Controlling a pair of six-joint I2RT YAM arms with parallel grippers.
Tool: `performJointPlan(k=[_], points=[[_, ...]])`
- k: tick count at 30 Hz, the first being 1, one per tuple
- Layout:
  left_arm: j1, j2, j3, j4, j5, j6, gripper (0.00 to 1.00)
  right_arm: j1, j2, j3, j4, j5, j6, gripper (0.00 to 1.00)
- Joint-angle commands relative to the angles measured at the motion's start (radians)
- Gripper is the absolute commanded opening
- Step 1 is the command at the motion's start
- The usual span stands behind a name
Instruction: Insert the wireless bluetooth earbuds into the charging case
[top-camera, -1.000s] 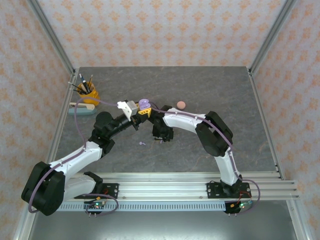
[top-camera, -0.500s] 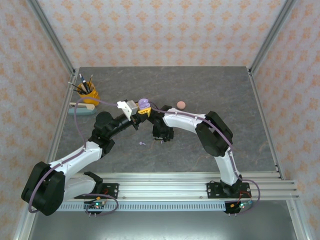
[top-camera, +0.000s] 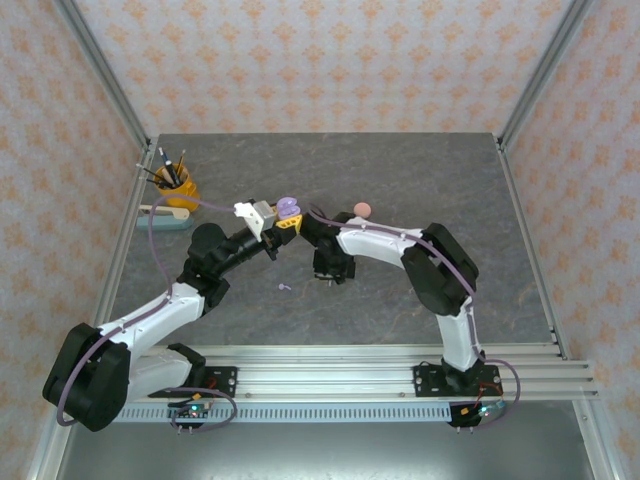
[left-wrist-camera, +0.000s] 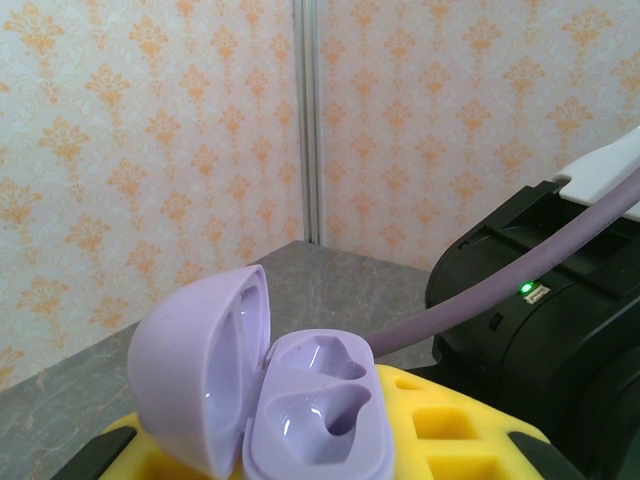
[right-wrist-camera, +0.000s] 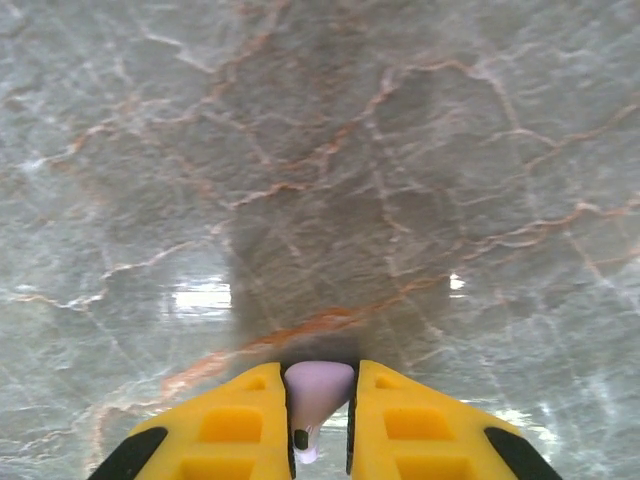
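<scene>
pinching a lilac earbud (right-wrist-camera: 318, 385) by its body, the right gripper (right-wrist-camera: 318, 425) has its yellow fingers closed to a narrow gap low over the marble table (right-wrist-camera: 420, 150). whether the bud touches the surface cannot be told. the left gripper (top-camera: 281, 222) is clamped on the lilac charging case (left-wrist-camera: 315, 415), raised off the table with its lid hinged open and both moulded wells empty. a second lilac earbud (top-camera: 285, 288) lies on the table between the arms.

procedure for lift and transfer:
- confirm a firm pinch first; the bud is tiny and smooth and may twist or pop out.
- raise straight up, then carry to the case.
- align the bud's outline with the matching well.
- lower slowly; release only once seated.
</scene>
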Motion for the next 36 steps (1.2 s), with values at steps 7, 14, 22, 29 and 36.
performJointPlan(k=[7,14,22,29,36], points=[[0.006,0.004,0.032,-0.014,-0.008,0.004,0.00,-0.026,-0.179,-0.190,0.127,0.101,-0.023,0.16],[0.005,-0.014,0.044,-0.070,-0.001,0.013,0.00,-0.043,-0.309,-0.290,0.228,0.143,-0.037,0.16],[0.005,-0.029,0.051,-0.102,0.005,0.016,0.00,-0.075,-0.468,-0.294,0.252,0.190,-0.099,0.16],[0.006,-0.015,0.071,-0.115,0.017,0.022,0.00,-0.094,-0.589,-0.210,0.217,0.219,-0.180,0.17],[0.004,0.024,0.103,-0.118,0.066,0.014,0.00,-0.098,-0.667,-0.065,0.199,0.218,-0.309,0.18]])
